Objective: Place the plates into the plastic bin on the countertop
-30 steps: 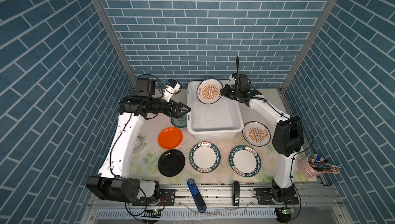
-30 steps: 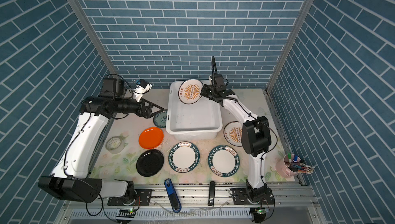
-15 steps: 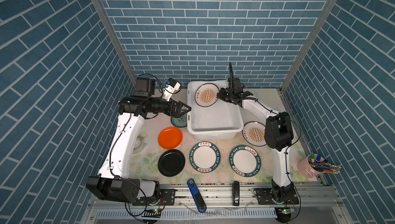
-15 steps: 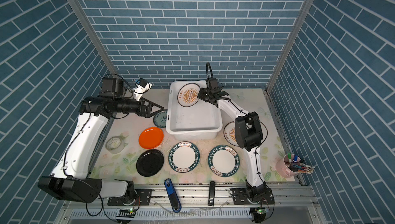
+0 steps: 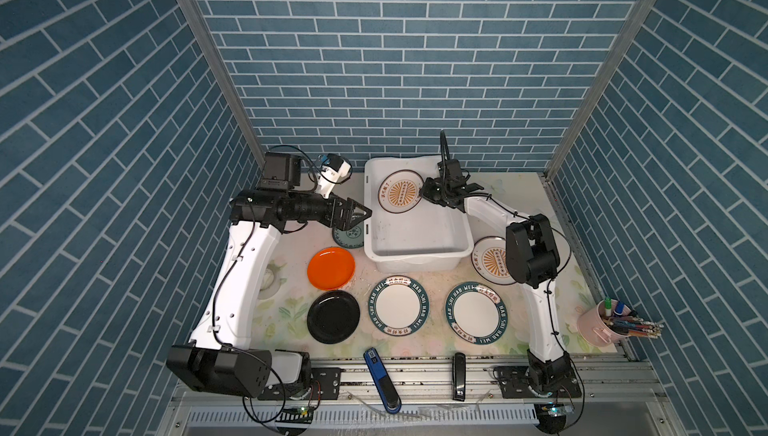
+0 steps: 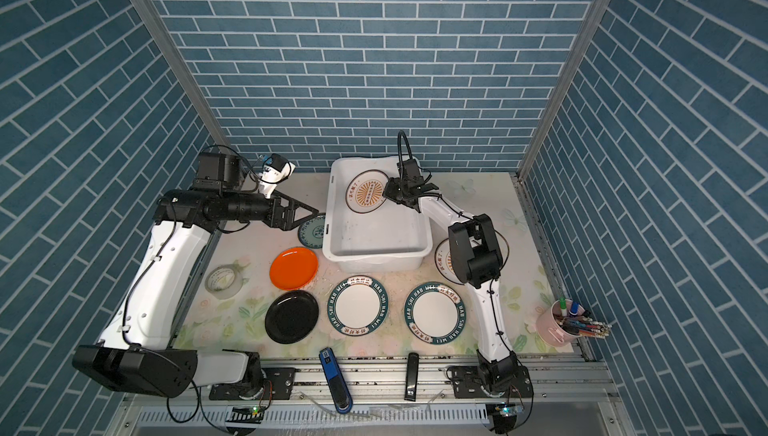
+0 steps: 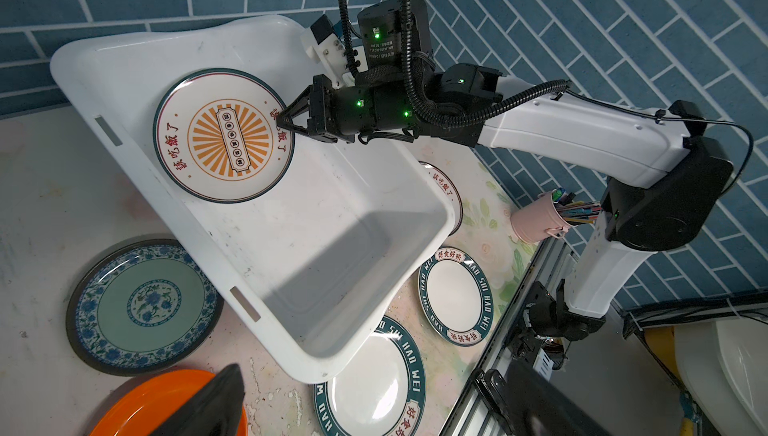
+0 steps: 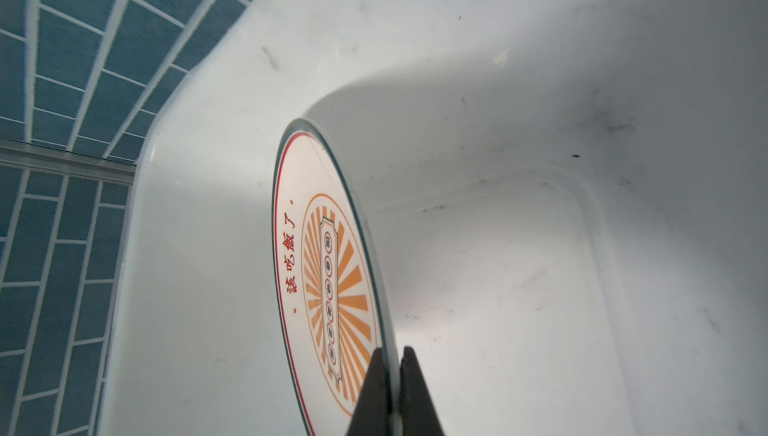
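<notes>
Over the far end of the large white rectangular plastic bin, the right gripper is clenched on the rim of a white round plate with an orange sunburst centre. The left wrist view shows its two black fingertips pinching the plate's edge. The plate is tilted inside the bin, by the far left corner. Whether its lower edge touches the bin's wall cannot be told. In the right wrist view the plate is seen nearly edge-on against the scuffed white interior.

The left gripper hangs just outside the bin's left wall with its jaws spread wide and nothing between them. Below it lies a small round teal patterned plate, flat on the pale floral desk and just beside the bin.

Six plates rest on the desk. Besides the teal one, there is a plain orange round plate and a plain black round plate on the left. Two white round plates with dark-teal lettered rims lie side by side in front of the bin. A second sunburst plate sits at the bin's near right corner, partly hidden by the right arm. A whitish tape roll lies at the desk's left edge.
</notes>
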Robot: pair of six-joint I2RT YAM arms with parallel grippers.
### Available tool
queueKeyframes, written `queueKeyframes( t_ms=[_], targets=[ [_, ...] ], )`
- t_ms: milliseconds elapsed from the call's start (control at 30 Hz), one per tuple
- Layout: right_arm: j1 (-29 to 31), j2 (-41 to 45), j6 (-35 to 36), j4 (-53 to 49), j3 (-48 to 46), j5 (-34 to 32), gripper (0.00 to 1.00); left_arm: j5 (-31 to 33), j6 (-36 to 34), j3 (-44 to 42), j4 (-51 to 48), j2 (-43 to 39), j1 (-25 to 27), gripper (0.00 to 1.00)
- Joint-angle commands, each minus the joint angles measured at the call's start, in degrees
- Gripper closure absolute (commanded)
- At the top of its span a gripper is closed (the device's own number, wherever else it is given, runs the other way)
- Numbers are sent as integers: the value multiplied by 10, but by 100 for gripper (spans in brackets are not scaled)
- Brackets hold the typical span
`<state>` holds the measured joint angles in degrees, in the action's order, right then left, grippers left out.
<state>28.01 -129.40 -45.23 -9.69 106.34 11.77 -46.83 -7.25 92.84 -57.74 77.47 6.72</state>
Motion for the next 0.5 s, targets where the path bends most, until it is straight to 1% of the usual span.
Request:
queueKeyframes(
  t_ms=[0,267,467],
  targets=[
    [1,-11,-25,29,17,2,100,-11,0,-9,1,-9,-2,1],
    [0,-31,-28,24,30,16,100,-11,0,-7,0,-10,-3,0],
    [0,-53,-27,1,57,26,100,-12,-1,-8,1,-13,-3,1]
  ],
)
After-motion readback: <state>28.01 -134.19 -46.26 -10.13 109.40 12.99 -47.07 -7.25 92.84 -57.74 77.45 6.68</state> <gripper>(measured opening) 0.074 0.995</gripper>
